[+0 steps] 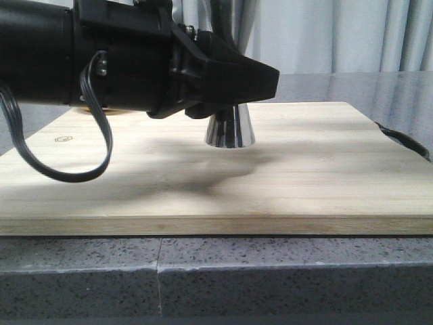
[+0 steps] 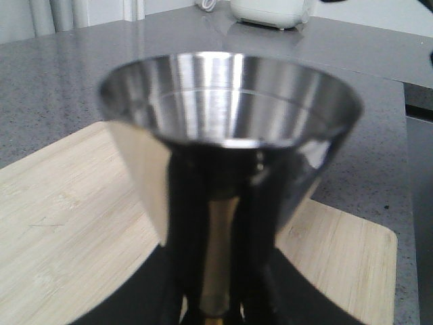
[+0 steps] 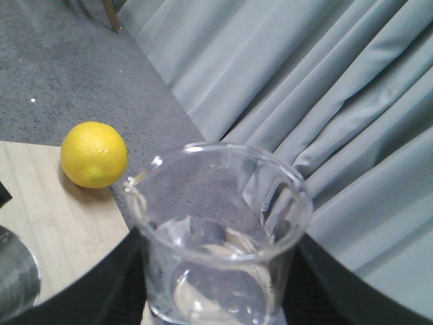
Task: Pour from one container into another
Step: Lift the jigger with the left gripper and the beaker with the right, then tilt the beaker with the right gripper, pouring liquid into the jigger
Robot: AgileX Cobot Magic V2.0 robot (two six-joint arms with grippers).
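The steel jigger [image 1: 230,130] stands on the wooden board [image 1: 304,176]; only its lower cone shows below my left gripper [image 1: 233,95], which is shut round its waist. In the left wrist view the jigger's upper cup [image 2: 226,101] fills the frame, and black fingers [image 2: 183,271] press on the narrow part above the gold band. My right gripper [image 3: 216,294] is shut on the clear glass beaker [image 3: 216,230], held up off the board with its spout [image 3: 135,179] toward the lemon. Whether it holds liquid is unclear. The right gripper is out of the front view.
A yellow lemon [image 3: 93,154] lies at the board's corner [image 3: 40,217], by the grey curtain [image 3: 304,88]. A black curved object [image 1: 406,143] sits at the board's right edge. A white appliance [image 2: 270,12] stands far back on the grey counter [image 2: 54,88].
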